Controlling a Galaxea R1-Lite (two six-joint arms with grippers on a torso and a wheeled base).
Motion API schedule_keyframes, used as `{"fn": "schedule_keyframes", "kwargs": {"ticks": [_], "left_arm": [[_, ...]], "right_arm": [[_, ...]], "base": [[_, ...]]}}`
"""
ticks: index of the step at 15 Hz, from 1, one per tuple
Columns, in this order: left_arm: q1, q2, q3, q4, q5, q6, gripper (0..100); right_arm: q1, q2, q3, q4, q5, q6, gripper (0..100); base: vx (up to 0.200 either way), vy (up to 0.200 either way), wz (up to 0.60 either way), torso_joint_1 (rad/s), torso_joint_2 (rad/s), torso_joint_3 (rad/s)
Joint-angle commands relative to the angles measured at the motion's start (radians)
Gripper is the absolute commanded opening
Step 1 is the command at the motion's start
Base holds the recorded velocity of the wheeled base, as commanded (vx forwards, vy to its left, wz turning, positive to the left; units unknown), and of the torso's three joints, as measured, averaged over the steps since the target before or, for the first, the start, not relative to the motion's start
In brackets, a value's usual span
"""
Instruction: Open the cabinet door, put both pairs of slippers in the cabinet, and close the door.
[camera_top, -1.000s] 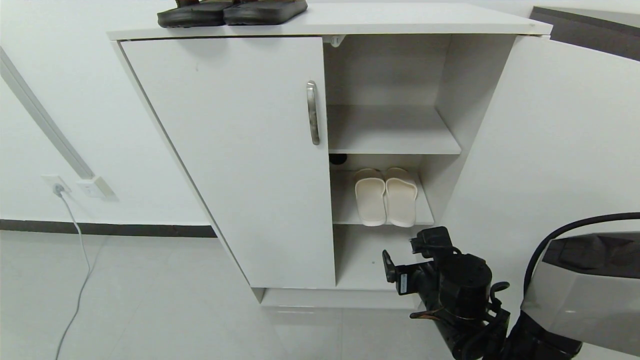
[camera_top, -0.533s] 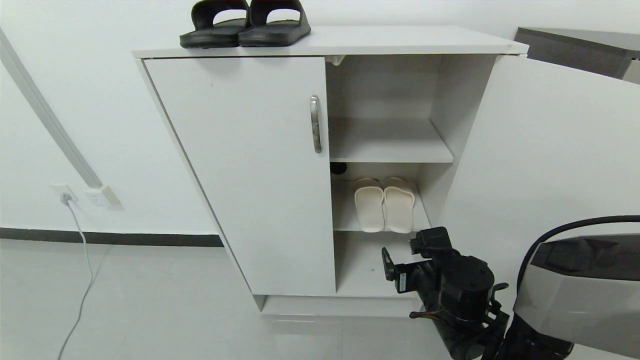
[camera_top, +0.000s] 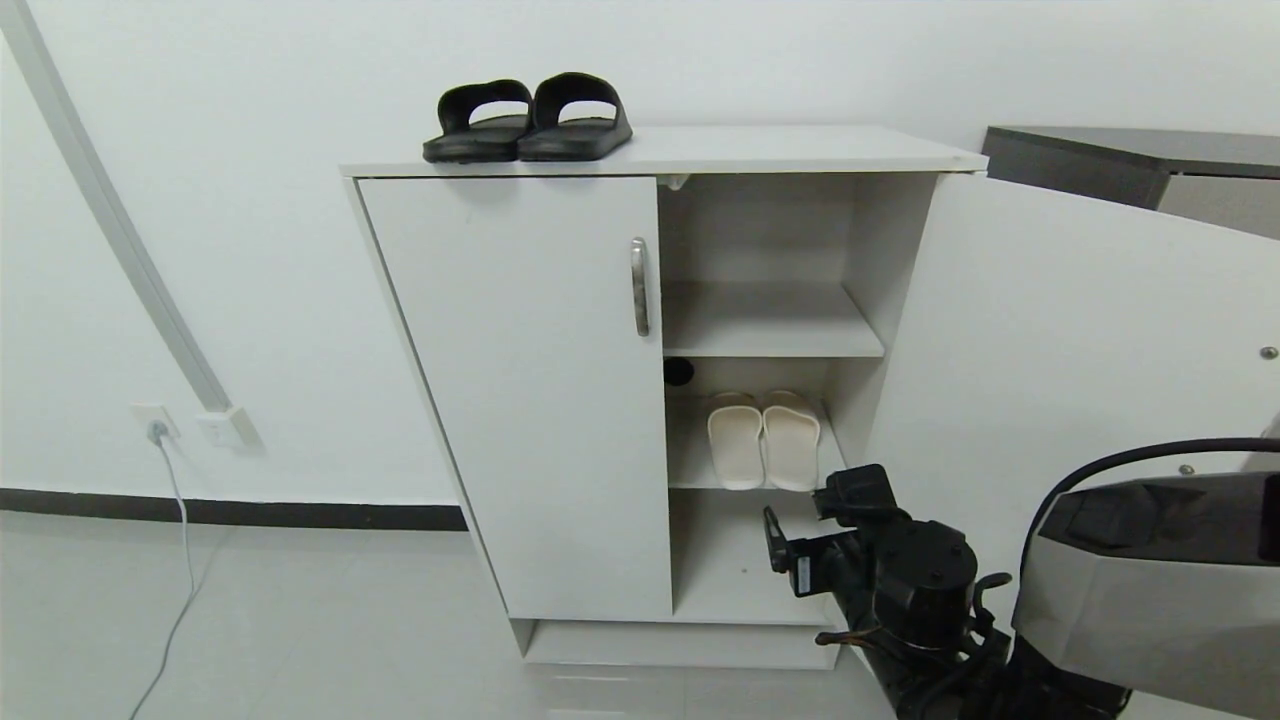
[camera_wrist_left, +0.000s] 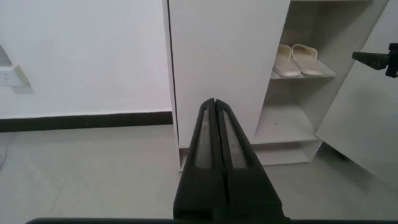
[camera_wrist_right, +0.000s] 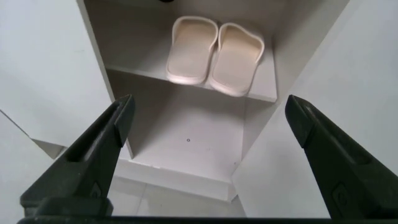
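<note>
Head camera: my right claw hangs spread and empty just below the shelved white slippers, black slippers high above it on the cabinet top. Left wrist: my left claw is clamped together on nothing. Right wrist: white slippers dead ahead; I'd back out, rise, and take the black slippers squarely.

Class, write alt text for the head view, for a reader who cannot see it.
A white cabinet stands with its right door open; cream slippers sit on the lower shelf, black slippers on top. The right gripper hangs open before the bottom compartment.
</note>
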Motion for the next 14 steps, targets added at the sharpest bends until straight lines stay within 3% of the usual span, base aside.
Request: {"fn": "schedule_keyframes", "kwargs": {"ticks": [1, 12, 14], "left_arm": [[0.000, 0.001, 0.000, -0.001, 0.001, 0.000, 0], [0.000, 0.001, 0.000, -0.001, 0.001, -0.001, 0], [0.000, 0.001, 0.000, -0.001, 0.001, -0.003, 0]], "right_arm": [[0.000, 0.004, 0.009, -0.001, 0.000, 0.000, 100], [0.003, -0.073, 0.036, -0.001, -0.009, -0.035, 100], [0.003, -0.073, 0.042, -0.001, -0.009, -0.035, 100]], "base": [[0.000, 0.000, 0.00, 0.002, 0.01, 0.119], [0.000, 0.000, 0.00, 0.001, 0.00, 0.005], [0.000, 0.200, 0.00, 0.000, 0.00, 0.005]]}}
